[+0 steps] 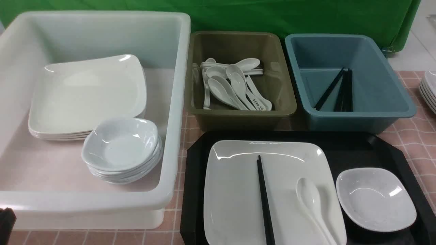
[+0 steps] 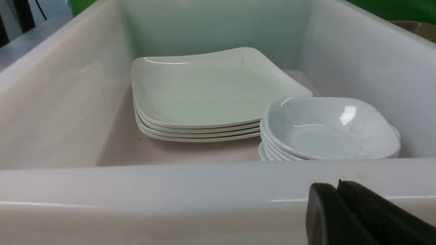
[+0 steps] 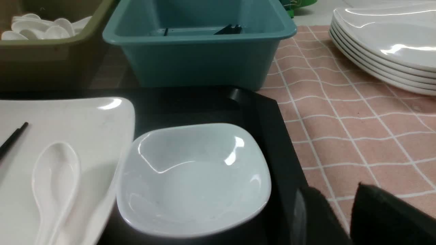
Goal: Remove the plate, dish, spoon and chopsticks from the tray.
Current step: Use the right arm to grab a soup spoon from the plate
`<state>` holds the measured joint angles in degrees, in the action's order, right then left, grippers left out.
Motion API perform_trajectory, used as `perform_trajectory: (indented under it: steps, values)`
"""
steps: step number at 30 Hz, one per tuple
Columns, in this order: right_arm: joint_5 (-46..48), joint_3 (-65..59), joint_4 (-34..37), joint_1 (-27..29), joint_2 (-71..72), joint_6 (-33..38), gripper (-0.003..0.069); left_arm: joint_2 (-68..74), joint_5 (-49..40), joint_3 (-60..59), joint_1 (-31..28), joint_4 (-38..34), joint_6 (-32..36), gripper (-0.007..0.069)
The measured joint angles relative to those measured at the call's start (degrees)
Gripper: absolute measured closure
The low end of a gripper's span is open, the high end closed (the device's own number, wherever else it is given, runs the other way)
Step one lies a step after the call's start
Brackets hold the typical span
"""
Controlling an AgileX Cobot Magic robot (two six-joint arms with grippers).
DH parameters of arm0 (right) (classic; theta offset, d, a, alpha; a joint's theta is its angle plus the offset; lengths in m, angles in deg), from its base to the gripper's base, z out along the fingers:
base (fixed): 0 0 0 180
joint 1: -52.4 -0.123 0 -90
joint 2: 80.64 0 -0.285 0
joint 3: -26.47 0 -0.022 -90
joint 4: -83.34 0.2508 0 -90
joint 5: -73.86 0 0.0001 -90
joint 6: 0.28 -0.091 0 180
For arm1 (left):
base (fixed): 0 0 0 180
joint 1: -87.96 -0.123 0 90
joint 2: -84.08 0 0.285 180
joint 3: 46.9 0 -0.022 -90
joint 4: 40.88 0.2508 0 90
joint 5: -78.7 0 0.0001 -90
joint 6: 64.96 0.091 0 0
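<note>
Small greyish-white rounded-square dish (image 3: 194, 177) sits on the black plastic tray (image 3: 272, 136), just beside the big white square plate (image 3: 78, 115). The right claw (image 3: 335, 192), spread and empty, should pinch its near rim; left claw (image 2: 337, 186) is pressed together.

Front view: the bottom edge cuts off the chopsticks (image 1: 264, 200), the spoon (image 1: 311, 204) handle, and the near sides of the plate (image 1: 235, 190) and tray (image 1: 357, 149). The stack of plates (image 1: 430, 90) at the right edge is mostly out of frame. The lettering (image 1: 258, 102) in the olive tub (image 1: 238, 119) is too small to read.

Left wrist view: only the tips of the left gripper (image 2: 337, 186) show, in the corner.

Right wrist view: the right gripper (image 3: 340, 207) is also cropped. The black sticks (image 3: 228, 30) are largely hidden behind the blue tub (image 3: 197, 64) wall.
</note>
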<state>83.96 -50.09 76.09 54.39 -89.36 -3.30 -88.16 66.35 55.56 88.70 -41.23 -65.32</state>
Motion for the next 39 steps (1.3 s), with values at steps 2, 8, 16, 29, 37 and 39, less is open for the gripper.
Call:
perform_trajectory:
  steps: [2, 8, 16, 29, 37, 39]
  values:
    - [0.0, 0.0, 0.0, 0.0, 0.0, 0.0, 0.0418, 0.0, 0.0, 0.0, 0.0, 0.0, 0.0, 0.0603]
    - [0.0, 0.0, 0.0, 0.0, 0.0, 0.0, 0.0418, 0.0, 0.0, 0.0, 0.0, 0.0, 0.0, 0.0603]
    - [0.0, 0.0, 0.0, 0.0, 0.0, 0.0, 0.0418, 0.0, 0.0, 0.0, 0.0, 0.0, 0.0, 0.0603]
    - [0.0, 0.0, -0.05, -0.45, 0.0, 0.0, 0.0418, 0.0, 0.0, 0.0, 0.0, 0.0, 0.0, 0.0603]
    - [0.0, 0.0, -0.05, -1.77, 0.0, 0.0, 0.0418, 0.0, 0.0, 0.0, 0.0, 0.0, 0.0, 0.0603]
    - [0.0, 0.0, -0.05, -1.77, 0.0, 0.0, 0.0418, 0.0, 0.0, 0.0, 0.0, 0.0, 0.0, 0.0603]
